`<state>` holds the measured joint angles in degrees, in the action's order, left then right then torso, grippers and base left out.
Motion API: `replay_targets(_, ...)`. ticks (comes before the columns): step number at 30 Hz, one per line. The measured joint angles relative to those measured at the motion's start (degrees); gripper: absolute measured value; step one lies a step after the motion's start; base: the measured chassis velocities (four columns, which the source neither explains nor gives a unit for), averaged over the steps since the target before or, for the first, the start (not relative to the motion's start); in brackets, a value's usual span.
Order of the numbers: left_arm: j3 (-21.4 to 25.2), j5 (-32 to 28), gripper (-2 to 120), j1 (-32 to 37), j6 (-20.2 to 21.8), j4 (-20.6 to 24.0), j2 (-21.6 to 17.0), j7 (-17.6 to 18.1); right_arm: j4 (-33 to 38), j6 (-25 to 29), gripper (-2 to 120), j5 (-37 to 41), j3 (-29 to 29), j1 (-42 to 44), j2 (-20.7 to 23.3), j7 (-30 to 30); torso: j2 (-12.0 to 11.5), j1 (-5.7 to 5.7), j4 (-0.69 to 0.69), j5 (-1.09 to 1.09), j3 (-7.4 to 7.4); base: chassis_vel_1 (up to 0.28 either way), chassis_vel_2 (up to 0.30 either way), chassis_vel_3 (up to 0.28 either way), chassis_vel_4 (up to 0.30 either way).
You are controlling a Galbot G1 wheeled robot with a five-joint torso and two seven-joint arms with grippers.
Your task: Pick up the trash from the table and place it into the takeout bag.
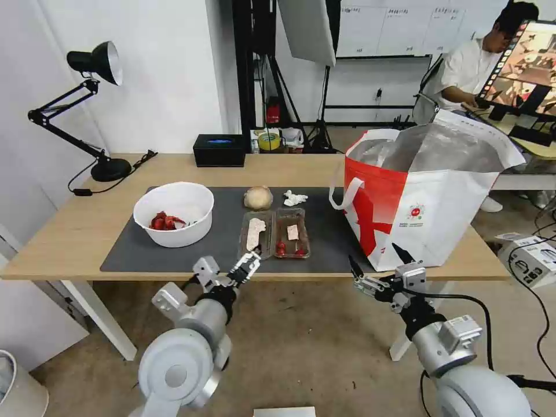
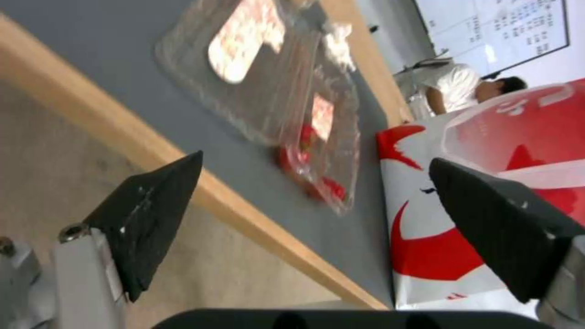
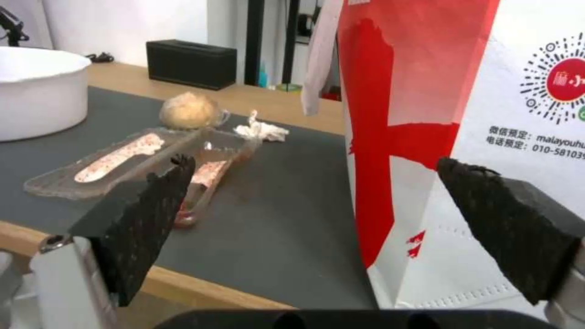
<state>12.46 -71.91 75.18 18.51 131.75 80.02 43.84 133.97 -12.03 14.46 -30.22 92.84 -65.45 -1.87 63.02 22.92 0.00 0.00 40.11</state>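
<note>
Fingers on both our grippers are spread wide with nothing between them. Our left gripper (image 1: 246, 267) hangs just off the table's (image 1: 69, 243) front edge, tips pointing at the near end of the clear clamshell tray (image 1: 275, 233), not touching it. From the left wrist view the two black fingertips (image 2: 152, 214) sit far apart, with the tray (image 2: 268, 91) and the front edge of the table between them. Our right gripper (image 1: 379, 260) hovers in front of the takeout bag (image 1: 428, 197), also off the front edge, and in the right wrist view its dark pads (image 3: 152, 214) frame the bag's red-and-white side (image 3: 463, 137) and the grey mat (image 3: 274, 219).

So where's the trash? All of it is on the dark grey mat (image 1: 133, 255). The white bowl (image 1: 174, 213) with red scraps sits toward the mat's left end. The clamshell tray lies open near the mat's front edge, roughly mid-table, with some red bits in its right half. The beige ball (image 1: 258, 197) sits just behind the tray, and the little tissue wad (image 1: 295, 198) lies right of the ball, apart from it. The takeout bag stands upright at the right end of the table, mouth open, foil lining showing, one white loop handle (image 1: 343, 194) hanging on the side facing the tray.

A black box (image 1: 219, 150) and a black desk lamp (image 1: 87, 110) sit along the back edge.
</note>
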Motion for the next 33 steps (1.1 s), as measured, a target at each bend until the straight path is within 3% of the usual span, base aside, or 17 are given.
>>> replay_targets(6,-2.0,-0.2,100,-2.7,-2.5,-2.1,2.5,-0.2,-0.1,0.2,100,-0.4,0.1,0.2,-0.3,0.1,0.0,0.00,0.00,0.00,0.00,0.000,0.000,0.000,0.000)
replay_targets(15,-3.1,-1.4,100,-5.0,-3.1,-3.3,3.0,-0.3,0.0,0.5,100,-0.7,-0.1,0.9,-0.6,0.1,0.0,0.00,0.00,0.00,0.00,0.000,0.000,0.000,0.000)
replay_targets(24,-6.7,-0.8,100,-9.5,-4.2,-8.6,5.1,0.8,0.3,0.9,100,-1.3,-1.3,2.2,-1.3,0.1,0.0,0.00,0.00,0.00,0.00,0.000,0.000,0.000,0.000)
replay_targets(33,-7.0,-0.6,100,-10.2,-4.1,-10.3,4.8,1.8,0.4,1.7,100,-2.7,-1.4,3.2,-2.7,0.3,0.0,0.00,0.00,0.00,0.00,0.000,0.000,0.000,0.000)
